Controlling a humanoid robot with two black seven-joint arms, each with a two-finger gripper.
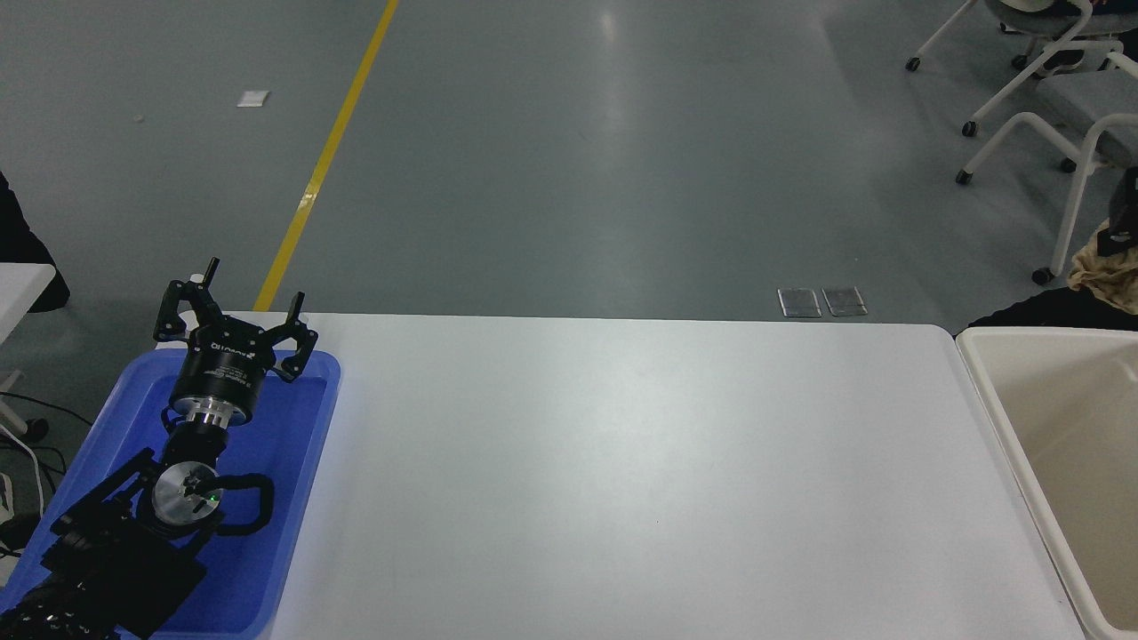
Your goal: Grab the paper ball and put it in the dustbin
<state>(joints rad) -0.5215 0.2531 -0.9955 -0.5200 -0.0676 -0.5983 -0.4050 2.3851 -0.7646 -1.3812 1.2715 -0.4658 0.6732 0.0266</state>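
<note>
From the head view, the right gripper (1122, 233) shows only at the picture's right edge, its fingers clamped on the paper ball (1107, 277), held above the dustbin (996, 404) off the counter's (622, 480) right edge. The left gripper (233, 313), fingers spread, is parked over the blue tray (298, 480).

Black left arm (116, 542) with silver wrist discs, small green light, white lettering on left gripper (233, 313), 2 black linkage fingers
</note>
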